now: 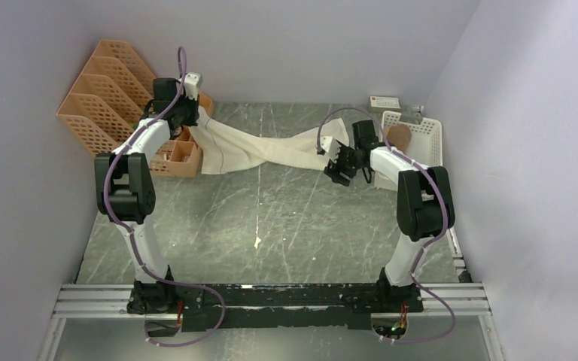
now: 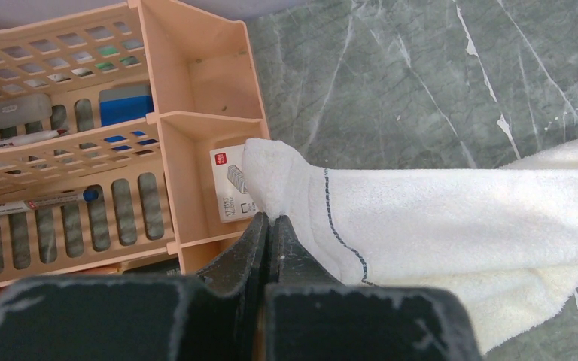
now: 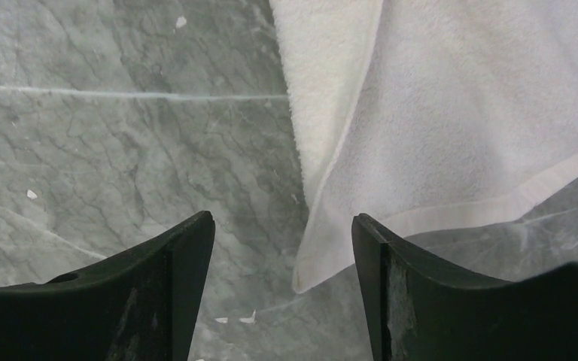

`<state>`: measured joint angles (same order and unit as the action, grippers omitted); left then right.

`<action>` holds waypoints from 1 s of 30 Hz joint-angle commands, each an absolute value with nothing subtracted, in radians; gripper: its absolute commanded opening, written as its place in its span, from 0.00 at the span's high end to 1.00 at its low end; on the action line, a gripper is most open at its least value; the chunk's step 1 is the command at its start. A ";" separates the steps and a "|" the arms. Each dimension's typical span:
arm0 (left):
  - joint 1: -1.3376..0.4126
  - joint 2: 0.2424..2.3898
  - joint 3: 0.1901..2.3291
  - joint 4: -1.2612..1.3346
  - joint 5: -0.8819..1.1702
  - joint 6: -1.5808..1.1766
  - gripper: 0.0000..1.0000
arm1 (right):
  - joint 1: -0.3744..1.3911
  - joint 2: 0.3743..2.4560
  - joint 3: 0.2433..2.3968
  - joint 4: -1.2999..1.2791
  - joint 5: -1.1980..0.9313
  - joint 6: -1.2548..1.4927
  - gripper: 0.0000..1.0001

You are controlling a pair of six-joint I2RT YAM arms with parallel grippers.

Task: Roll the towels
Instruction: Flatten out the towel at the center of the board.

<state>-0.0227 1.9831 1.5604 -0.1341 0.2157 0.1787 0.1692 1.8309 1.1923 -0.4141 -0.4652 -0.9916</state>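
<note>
Your left end effector (image 2: 269,219) is pinched shut on a corner of the cream-white towel (image 1: 260,150) above the orange organizer (image 2: 196,68), the cloth stretches across the tabletop (image 1: 271,226) to your right end effector (image 3: 282,226), whose jaws stand apart over another corner, gripping nothing, and the brown towel (image 1: 399,136) sits in the white basket (image 1: 427,143).

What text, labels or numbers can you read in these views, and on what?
Nothing reads cleanly.
White card in the peach organizer: red logo and dark print, too blurred to read.
Marker in the organizer: barrel print too small.
Small white box, top view, far back: markings too small.
Cream towel: no tag showing.
</note>
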 commanded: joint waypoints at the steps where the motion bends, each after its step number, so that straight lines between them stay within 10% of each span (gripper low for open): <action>1: -0.012 1.959 1.598 -0.141 0.243 0.188 0.93 | 0.157 1.806 1.151 -0.387 -0.426 -0.998 0.37; 5: -0.013 1.954 1.600 -0.140 0.245 0.187 0.93 | 0.156 1.827 1.157 -0.357 -0.368 -0.997 0.98; 6: -0.013 1.950 1.598 -0.140 0.244 0.188 0.93 | 0.156 1.835 1.166 -0.355 -0.349 -0.989 1.00; 19: 0.000 1.589 1.423 0.089 0.336 0.004 0.93 | 0.225 1.360 0.993 0.388 -0.125 -0.343 1.00; 30: -0.005 0.817 0.841 0.305 0.364 -0.082 0.93 | 0.403 0.710 0.687 0.324 -0.009 -0.384 1.00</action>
<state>-0.0093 1.0420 1.0103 0.2253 0.3492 -0.0204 0.4011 0.9123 0.7536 0.3325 -0.0483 -0.4301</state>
